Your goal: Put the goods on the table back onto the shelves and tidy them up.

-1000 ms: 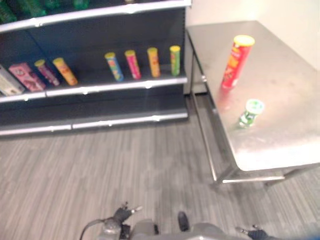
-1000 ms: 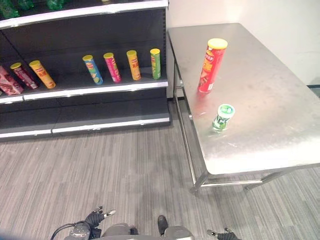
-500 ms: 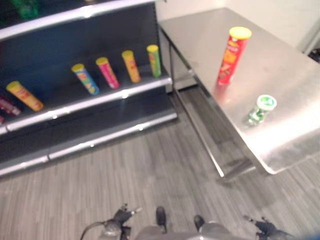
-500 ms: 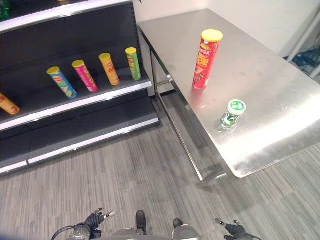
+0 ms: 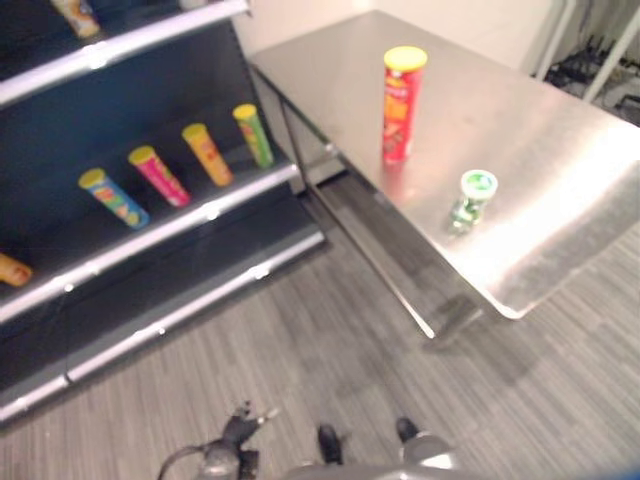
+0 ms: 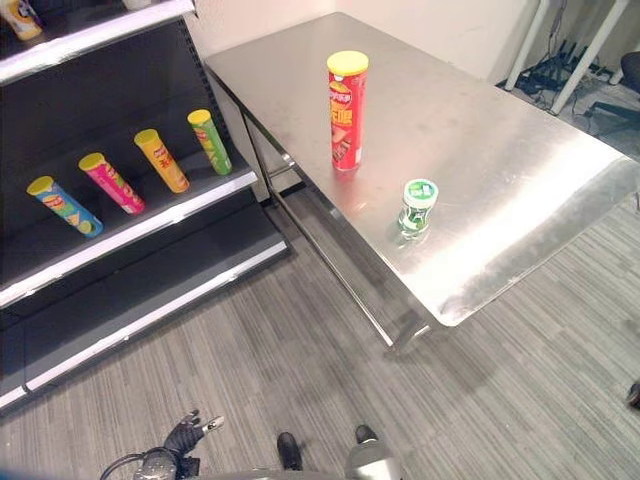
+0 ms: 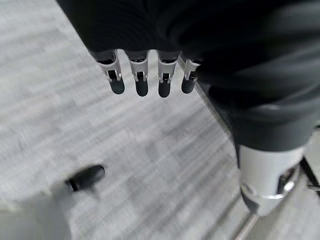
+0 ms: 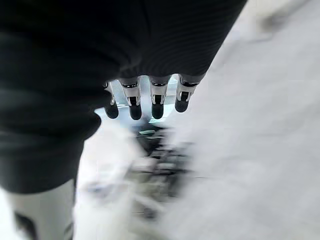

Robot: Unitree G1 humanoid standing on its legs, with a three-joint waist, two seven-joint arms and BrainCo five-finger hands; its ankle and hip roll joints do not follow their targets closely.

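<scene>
A tall red tube with a yellow lid [image 6: 347,110] stands upright on the steel table [image 6: 500,140]. A small green and white tub [image 6: 417,206] sits nearer the table's front edge. On the dark shelf [image 6: 130,235] to the left lean a blue tube [image 6: 63,206], a pink tube [image 6: 111,183], an orange tube [image 6: 161,160] and a green tube [image 6: 209,142]. My left hand [image 6: 186,436] hangs low over the floor, far from both; its fingers [image 7: 141,82] are relaxed and hold nothing. My right hand [image 8: 156,100] is raised to about table height with straight fingers, holding nothing.
An upper shelf [image 6: 90,35] carries more goods at the top left. Grey striped floor [image 6: 300,340] lies between shelf and table. White stand legs and cables [image 6: 560,55] are beyond the table's far right corner.
The camera has swung to the right: the shelf slid toward the left edge and the table now sits in the middle. The goods have not moved, and only my left hand still hangs down.
</scene>
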